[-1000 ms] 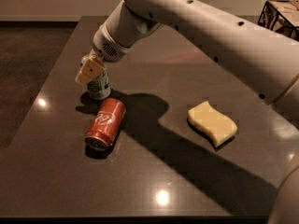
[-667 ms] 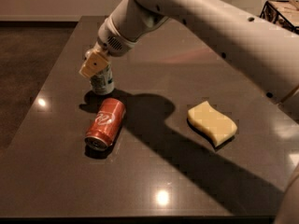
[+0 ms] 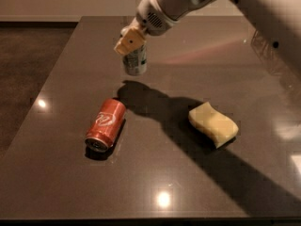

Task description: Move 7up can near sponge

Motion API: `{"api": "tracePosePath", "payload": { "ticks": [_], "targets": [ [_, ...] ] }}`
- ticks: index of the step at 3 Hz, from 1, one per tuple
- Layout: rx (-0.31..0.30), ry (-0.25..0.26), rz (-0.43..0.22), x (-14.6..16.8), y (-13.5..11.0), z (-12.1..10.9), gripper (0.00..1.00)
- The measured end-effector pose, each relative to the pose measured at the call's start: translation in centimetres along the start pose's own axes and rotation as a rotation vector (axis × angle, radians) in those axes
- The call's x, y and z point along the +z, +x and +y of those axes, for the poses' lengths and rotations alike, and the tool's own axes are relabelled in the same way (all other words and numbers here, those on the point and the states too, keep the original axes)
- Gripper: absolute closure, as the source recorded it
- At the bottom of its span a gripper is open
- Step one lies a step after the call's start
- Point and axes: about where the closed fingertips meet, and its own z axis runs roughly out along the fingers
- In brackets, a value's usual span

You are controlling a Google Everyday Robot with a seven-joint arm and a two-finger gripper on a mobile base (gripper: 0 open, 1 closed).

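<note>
— So, where is the gripper [image 3: 130, 42] found?
— It is seen over the far half of the table [image 3: 70, 182], nearer the far edge than the near one and somewhat left of the middle. It is closed from above on the top of the 7up can [image 3: 135, 62], which is pinched between the tan fingers [image 3: 125, 43].
— And is the can set down?
— It is held upright and seems to be held clear of the surface (a dark shadow is cast on the tabletop just below it, apart from its base).
— How is the sponge [image 3: 213, 124] placed?
— It is laid flat toward the right edge, about midway between the far and near edges, and is found well apart from the 7up can.
— What else is noted?
— A red can [image 3: 106, 125] is laid on its side toward the left edge, its silver end turned to the near edge. It is touched by nothing. The arm [image 3: 244, 4] is stretched in from the far right corner.
</note>
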Motion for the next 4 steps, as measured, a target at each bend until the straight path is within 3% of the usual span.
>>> {"api": "tracePosePath", "payload": {
  "ticks": [1, 2, 4],
  "targets": [
    [0.044, 0.049, 0.013, -3.7, 3.6, -1.8, 1.0],
    [0.085, 0.065, 0.023, -6.6, 8.1, -1.9, 1.0],
    [0.132, 0.02, 0.053, -8.2, 15.1, 0.9, 1.0]
  ]
}}
